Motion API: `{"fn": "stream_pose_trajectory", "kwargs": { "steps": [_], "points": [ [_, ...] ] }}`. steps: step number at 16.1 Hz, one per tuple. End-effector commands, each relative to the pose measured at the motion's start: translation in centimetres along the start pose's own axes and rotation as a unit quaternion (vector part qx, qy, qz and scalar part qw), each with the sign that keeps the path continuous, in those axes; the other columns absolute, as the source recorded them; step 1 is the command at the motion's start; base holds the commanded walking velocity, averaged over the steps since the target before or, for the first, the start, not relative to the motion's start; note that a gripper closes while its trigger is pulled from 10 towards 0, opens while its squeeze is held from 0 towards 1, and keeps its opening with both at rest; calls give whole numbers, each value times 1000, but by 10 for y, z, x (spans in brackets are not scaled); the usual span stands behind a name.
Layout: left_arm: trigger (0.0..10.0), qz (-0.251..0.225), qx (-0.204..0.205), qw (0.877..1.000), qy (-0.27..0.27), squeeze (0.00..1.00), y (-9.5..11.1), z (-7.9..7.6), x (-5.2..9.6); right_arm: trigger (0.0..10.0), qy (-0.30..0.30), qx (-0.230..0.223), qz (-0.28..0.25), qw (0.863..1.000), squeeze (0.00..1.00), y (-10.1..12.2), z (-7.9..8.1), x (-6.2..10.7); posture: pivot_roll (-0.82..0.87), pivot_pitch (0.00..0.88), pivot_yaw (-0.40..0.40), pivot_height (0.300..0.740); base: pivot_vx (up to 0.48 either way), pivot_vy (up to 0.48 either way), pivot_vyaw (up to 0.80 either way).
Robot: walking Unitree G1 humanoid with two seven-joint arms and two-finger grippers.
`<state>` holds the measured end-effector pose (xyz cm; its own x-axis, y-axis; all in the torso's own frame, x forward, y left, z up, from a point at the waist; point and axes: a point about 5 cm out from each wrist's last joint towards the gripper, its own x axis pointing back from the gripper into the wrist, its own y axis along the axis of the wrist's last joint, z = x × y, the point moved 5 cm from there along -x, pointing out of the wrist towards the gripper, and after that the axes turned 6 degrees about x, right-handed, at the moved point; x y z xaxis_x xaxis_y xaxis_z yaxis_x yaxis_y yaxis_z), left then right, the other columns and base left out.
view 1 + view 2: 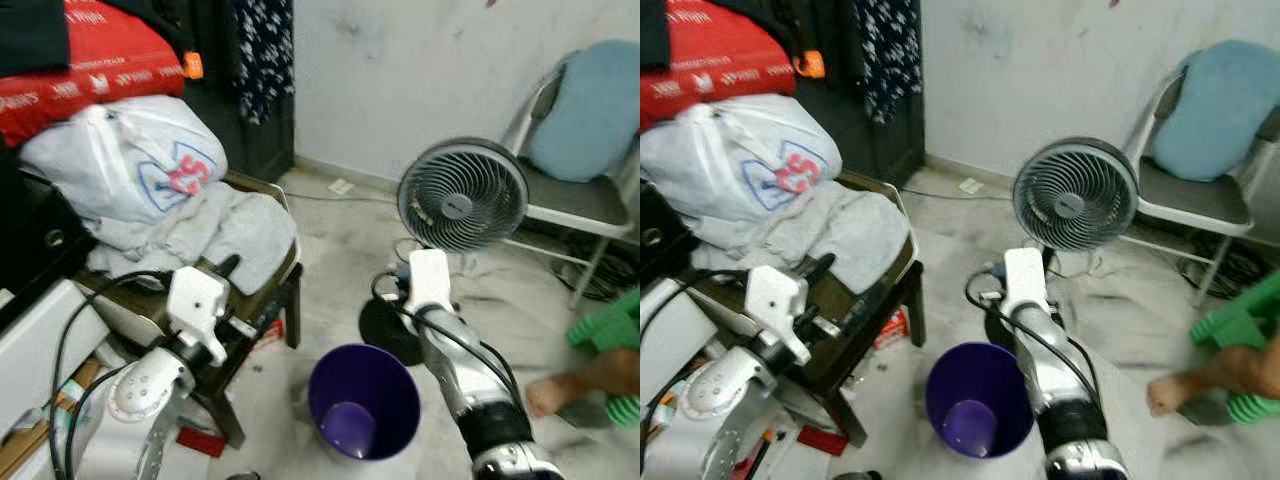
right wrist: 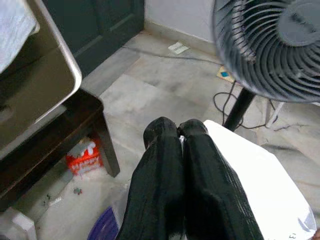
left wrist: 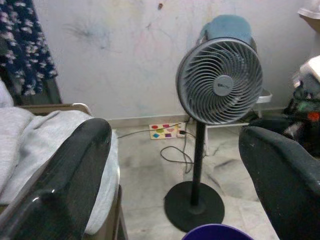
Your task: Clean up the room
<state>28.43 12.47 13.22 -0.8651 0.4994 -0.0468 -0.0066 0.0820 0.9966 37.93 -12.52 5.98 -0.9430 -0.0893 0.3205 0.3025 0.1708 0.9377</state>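
A purple bin (image 1: 363, 400) stands open on the floor between my two arms. My right gripper (image 2: 177, 127) hovers above the bin's far rim, near the fan's base, with its fingers pressed shut. A white sheet (image 2: 250, 185) lies right beside those fingers; I cannot tell whether it is pinched. My left gripper (image 1: 840, 290) is open, its fingers (image 3: 75, 175) wide apart, at the front edge of a dark wooden chair (image 1: 285, 285). That chair carries grey cloth (image 1: 215, 225) and a white plastic bag (image 1: 130, 160).
A standing fan (image 1: 462, 193) with a round black base is just behind the bin. A folding chair (image 1: 575, 205) with a blue cushion stands at the back right. A person's foot (image 1: 560, 390) rests on the floor at the right. A red packet (image 2: 85, 155) lies under the wooden chair.
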Motion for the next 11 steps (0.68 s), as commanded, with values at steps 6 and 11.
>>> {"fn": "stream_pose_trajectory", "kwargs": {
  "steps": [6,11],
  "points": [
    [10000,-4,2,1000,-30,0,1,-18,-6,10000,-24,-7,0,1000,0,1,-15,0,64,34,-27,740,0,0,-800],
    [10000,0,-18,1000,-11,0,0,-8,-3,10000,-10,-21,11,1000,0,-10,-7,2,66,57,-21,740,0,0,-320]
  ]
}}
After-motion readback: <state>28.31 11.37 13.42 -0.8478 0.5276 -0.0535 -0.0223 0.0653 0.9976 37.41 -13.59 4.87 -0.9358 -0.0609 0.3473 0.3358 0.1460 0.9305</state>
